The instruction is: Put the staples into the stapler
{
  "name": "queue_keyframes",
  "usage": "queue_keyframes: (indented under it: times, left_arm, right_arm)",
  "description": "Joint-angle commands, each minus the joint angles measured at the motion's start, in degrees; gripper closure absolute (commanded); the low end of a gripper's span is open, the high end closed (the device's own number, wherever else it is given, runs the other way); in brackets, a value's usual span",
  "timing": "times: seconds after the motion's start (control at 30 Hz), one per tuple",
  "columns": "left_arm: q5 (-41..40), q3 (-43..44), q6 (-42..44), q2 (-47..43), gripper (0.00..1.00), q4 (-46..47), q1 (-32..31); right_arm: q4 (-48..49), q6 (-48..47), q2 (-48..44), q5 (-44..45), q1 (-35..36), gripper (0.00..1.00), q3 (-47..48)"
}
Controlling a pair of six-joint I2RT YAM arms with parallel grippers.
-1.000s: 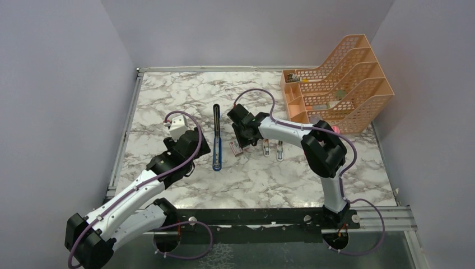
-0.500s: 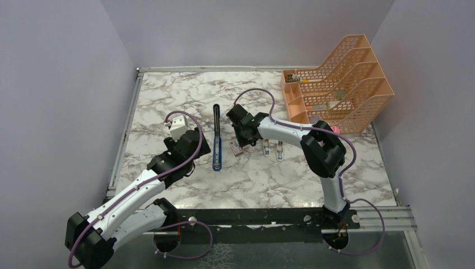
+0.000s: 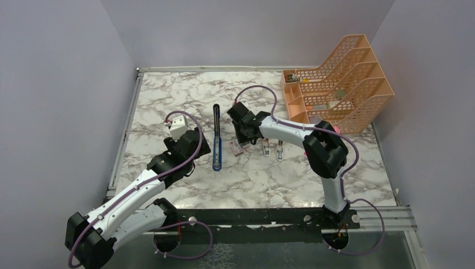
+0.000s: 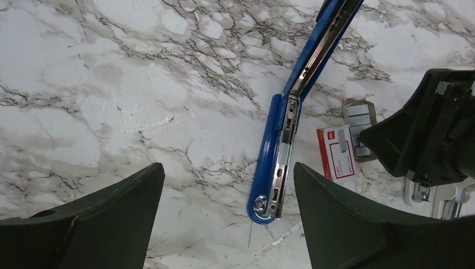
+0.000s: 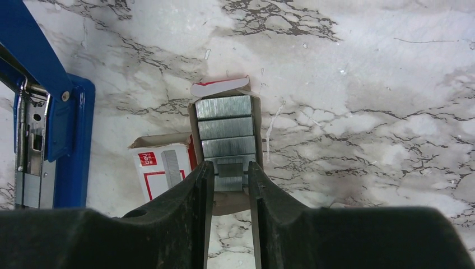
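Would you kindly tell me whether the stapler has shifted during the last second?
No, the stapler keeps its place relative to the orange rack.

"deli" on staple box (image 5: 162,168)

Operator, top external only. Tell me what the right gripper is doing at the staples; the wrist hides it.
Observer: The right gripper has its fingertips astride the nearest staple strip in the open tray.
Operator: Say whether it's lifted.
Observer: It looks level with the three rows beyond, so not yet.
Operator: Give me the left gripper.
Observer: The left gripper is wide open, empty, to the left of the opened stapler, metal channel up.
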Motion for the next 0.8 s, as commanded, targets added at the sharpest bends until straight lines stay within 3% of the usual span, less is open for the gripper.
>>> queue_keyframes:
  times: [0.0,0.77]
  left_arm:
    - [-0.56,-0.29,0.32,-0.16,0.14,1.0,0.24]
    - [-0.74,-0.41,0.33,-0.02,0.14,1.0,0.24]
  right_arm:
    - [2.2,0.73,-1.89,2.44,-0.02,0.67,-0.34]
    - [0.34,-0.55,2.34,-0.25,-0.02,0.66,1.75]
